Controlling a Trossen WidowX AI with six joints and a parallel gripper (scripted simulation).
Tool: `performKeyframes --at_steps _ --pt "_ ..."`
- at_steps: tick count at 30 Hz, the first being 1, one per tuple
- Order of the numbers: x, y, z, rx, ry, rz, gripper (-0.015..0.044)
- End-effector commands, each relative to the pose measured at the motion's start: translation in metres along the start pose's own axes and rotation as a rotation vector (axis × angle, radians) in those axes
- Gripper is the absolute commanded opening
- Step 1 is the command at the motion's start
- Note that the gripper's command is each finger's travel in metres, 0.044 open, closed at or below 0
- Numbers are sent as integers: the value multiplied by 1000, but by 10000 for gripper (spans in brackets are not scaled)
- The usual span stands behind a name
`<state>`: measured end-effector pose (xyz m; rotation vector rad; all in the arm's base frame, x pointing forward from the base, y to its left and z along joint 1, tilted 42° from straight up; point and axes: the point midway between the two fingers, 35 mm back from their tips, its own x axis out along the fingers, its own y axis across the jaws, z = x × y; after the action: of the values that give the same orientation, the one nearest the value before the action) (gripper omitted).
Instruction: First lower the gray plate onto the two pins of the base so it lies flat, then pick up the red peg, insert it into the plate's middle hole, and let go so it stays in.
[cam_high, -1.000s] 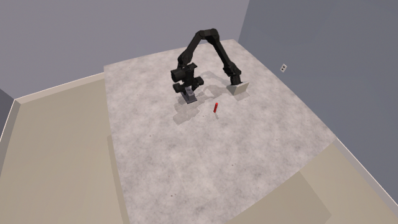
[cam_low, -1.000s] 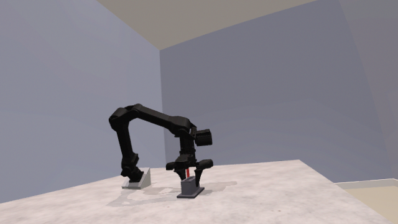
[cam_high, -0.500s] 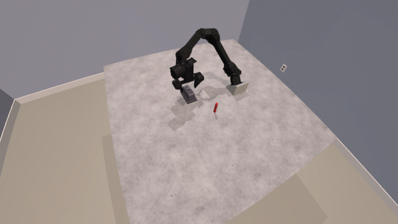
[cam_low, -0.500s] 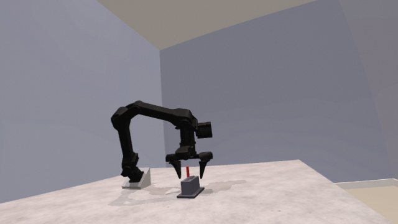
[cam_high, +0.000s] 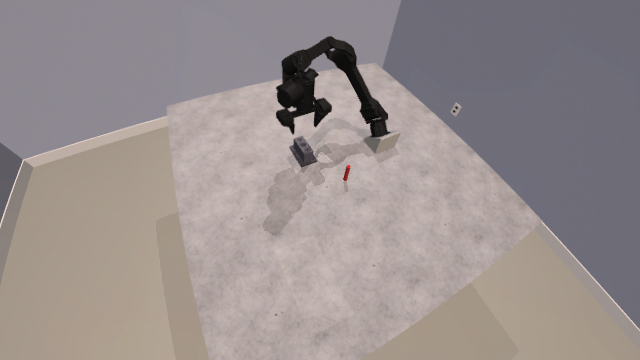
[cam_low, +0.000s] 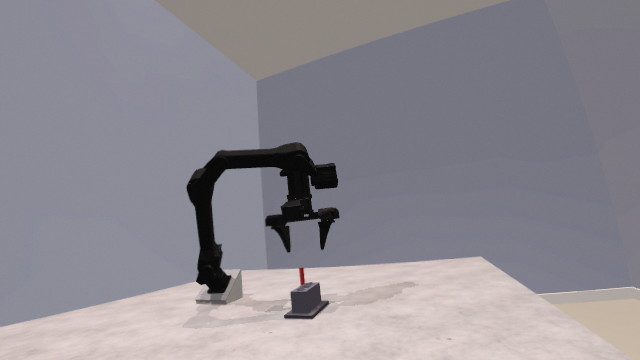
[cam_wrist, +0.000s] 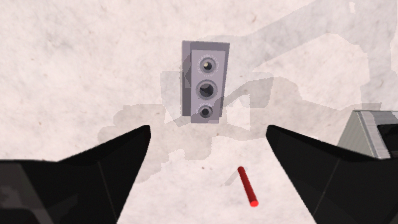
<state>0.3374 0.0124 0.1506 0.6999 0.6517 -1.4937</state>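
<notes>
The gray plate (cam_high: 303, 150) (cam_low: 305, 301) (cam_wrist: 217, 102) sits level on the dark base (cam_high: 306, 163) (cam_low: 322, 306) (cam_wrist: 186, 100), with no gap showing between them. Its three holes face up in the wrist view; a pale spot, perhaps a pin top, shows in one end hole, and the middle hole is empty. The red peg (cam_high: 346, 173) (cam_low: 301, 276) (cam_wrist: 247, 186) stands upright on the table, apart from the plate; its foot is hidden behind the plate in the exterior view. My gripper (cam_high: 305, 128) (cam_low: 305, 249) (cam_wrist: 209, 130) is wide open and empty, pointing down above the plate.
The arm's light wedge mount (cam_high: 385, 143) (cam_low: 234, 288) (cam_wrist: 356, 132) stands on the table (cam_high: 400, 225) (cam_low: 400, 330), off to one side of the plate and the peg. The arm arches over from it. Shadows of the arm fall around the base and plate.
</notes>
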Motion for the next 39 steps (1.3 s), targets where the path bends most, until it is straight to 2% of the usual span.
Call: performKeyframes --at_steps 1,8,11,15,19,25,39 --pt "-2 -11 -45 -125 18 -6 440" --pt "-2 -61 -148 -312 10 -6 440" --pt "0 -83 -175 -368 -4 -7 440" --pt "2 -85 -177 -372 -5 -7 440" --pt "33 -89 -177 -371 -6 -7 440" --pt "49 -89 -177 -371 -6 -7 440" --pt "66 -89 -178 -375 -5 -8 440"
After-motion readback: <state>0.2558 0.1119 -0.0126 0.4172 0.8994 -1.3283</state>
